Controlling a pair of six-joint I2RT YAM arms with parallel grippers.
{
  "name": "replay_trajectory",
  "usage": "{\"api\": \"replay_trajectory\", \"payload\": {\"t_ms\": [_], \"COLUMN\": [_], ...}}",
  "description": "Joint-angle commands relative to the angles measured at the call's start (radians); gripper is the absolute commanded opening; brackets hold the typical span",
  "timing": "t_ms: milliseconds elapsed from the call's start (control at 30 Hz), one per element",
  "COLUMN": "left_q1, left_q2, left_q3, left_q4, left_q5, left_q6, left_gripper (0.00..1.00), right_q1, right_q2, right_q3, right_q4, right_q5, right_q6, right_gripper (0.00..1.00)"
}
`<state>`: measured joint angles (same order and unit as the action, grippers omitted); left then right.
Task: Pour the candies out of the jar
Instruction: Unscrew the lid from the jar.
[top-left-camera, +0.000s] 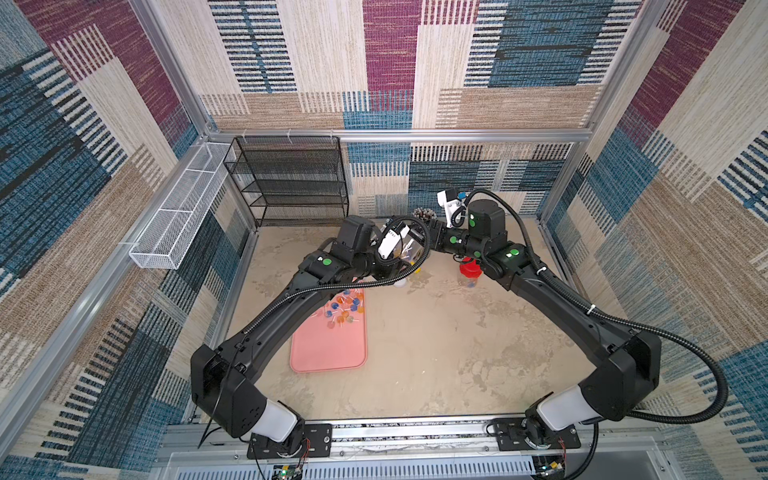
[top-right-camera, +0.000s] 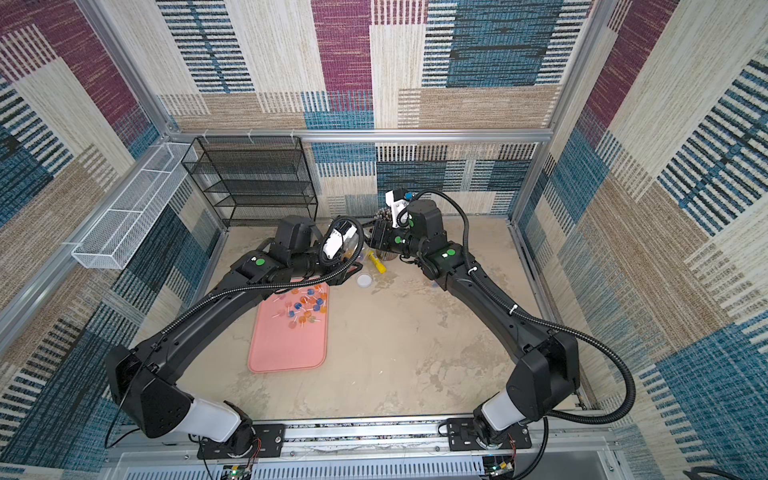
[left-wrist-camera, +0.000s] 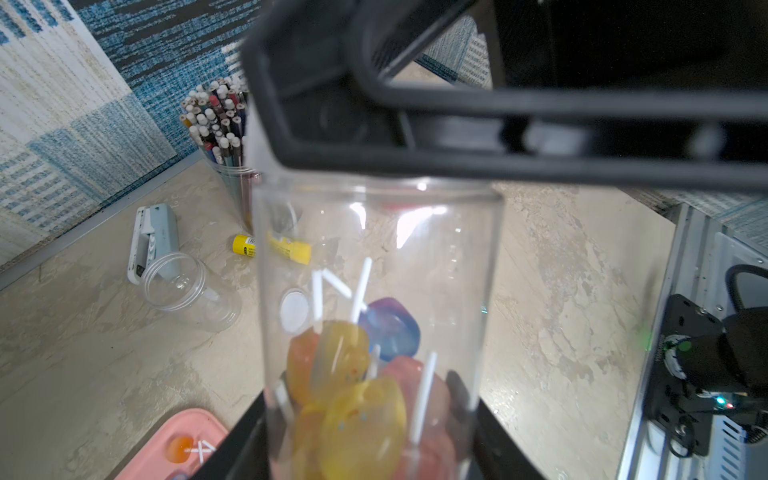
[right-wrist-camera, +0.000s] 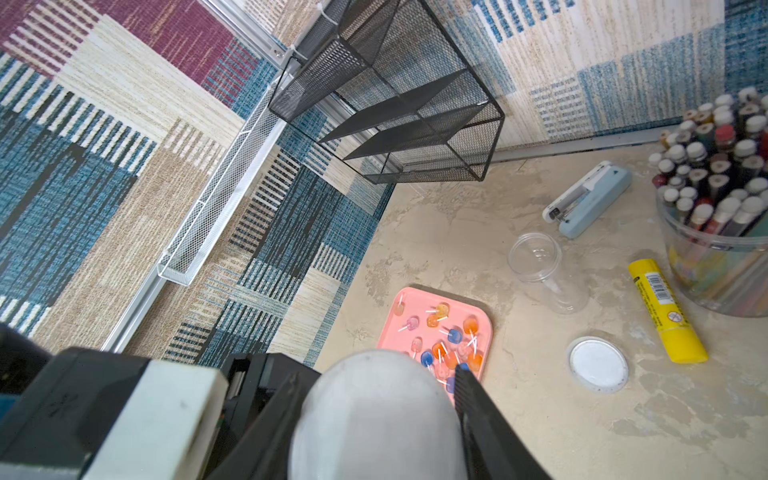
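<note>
A clear jar (left-wrist-camera: 374, 257) is held up over the table with my left gripper (left-wrist-camera: 374, 440) shut round its lower end, black fingers (left-wrist-camera: 245, 449) on either side. Several candies (left-wrist-camera: 357, 395), with orange, blue and pink heads on white sticks, lie inside it. At the jar's other end my right gripper (right-wrist-camera: 380, 376) is shut on its round whitish lid (right-wrist-camera: 374, 428). More candies (top-left-camera: 345, 309) lie at the far end of a pink tray (top-left-camera: 328, 357). In both top views the two grippers meet at the back middle, at the jar (top-right-camera: 353, 245).
At the back stand a tub of pencils (right-wrist-camera: 719, 208), a pale blue stapler (right-wrist-camera: 590, 199), a yellow glue stick (right-wrist-camera: 665, 309), an empty clear jar (right-wrist-camera: 540, 266) and a loose white lid (right-wrist-camera: 598, 363). A red-lidded jar (top-left-camera: 469, 270) is under the right arm. A black mesh shelf (top-left-camera: 291, 178) fills the back left.
</note>
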<state>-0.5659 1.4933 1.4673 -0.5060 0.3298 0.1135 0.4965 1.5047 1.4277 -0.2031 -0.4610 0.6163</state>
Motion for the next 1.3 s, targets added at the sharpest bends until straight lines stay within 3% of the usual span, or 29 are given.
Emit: {"api": "replay_trajectory", "payload": {"t_ms": [0, 67, 167, 300, 400, 600, 667, 733, 833, 900, 1267], "left_q1": [0.043, 0.072, 0.087, 0.087, 0.087, 0.087, 0.089, 0.088, 0.086, 0.086, 0.054], "left_q2": [-0.020, -0.022, -0.023, -0.028, -0.025, -0.019, -0.021, -0.023, -0.028, -0.035, -0.051], "left_q3": [0.032, 0.054, 0.078, 0.065, 0.059, 0.060, 0.057, 0.054, 0.045, 0.036, -0.016], "left_q4": [0.050, 0.049, 0.048, 0.101, 0.115, 0.099, 0.094, 0.090, 0.083, 0.085, 0.121], "left_q5": [0.316, 0.491, 0.637, 0.749, 0.762, 0.720, 0.691, 0.668, 0.621, 0.572, 0.172], "left_q6": [0.026, 0.032, 0.033, -0.009, -0.025, -0.021, -0.024, -0.023, -0.023, -0.023, -0.012], "left_gripper": [0.00, 0.00, 0.00, 0.00, 0.00, 0.00, 0.00, 0.00, 0.00, 0.00, 0.00], "right_q1": [-0.028, -0.064, -0.104, -0.113, -0.117, -0.118, -0.118, -0.119, -0.124, -0.132, -0.097], "right_q2": [-0.030, -0.058, -0.096, -0.132, -0.143, -0.141, -0.134, -0.124, -0.110, -0.112, -0.128], "right_q3": [-0.002, -0.018, -0.033, -0.044, -0.057, -0.066, -0.056, -0.041, -0.008, 0.005, 0.004], "right_q4": [0.088, 0.130, 0.153, 0.121, 0.110, 0.138, 0.135, 0.122, 0.083, 0.067, 0.036], "right_q5": [-0.185, -0.298, -0.449, -0.559, -0.589, -0.573, -0.544, -0.491, -0.385, -0.312, 0.013], "right_q6": [-0.085, -0.105, -0.156, -0.235, -0.246, -0.220, -0.207, -0.183, -0.145, -0.113, 0.022], "right_gripper": [0.33, 0.32, 0.30, 0.29, 0.28, 0.28, 0.32, 0.43, 0.71, 0.80, 0.84]}}
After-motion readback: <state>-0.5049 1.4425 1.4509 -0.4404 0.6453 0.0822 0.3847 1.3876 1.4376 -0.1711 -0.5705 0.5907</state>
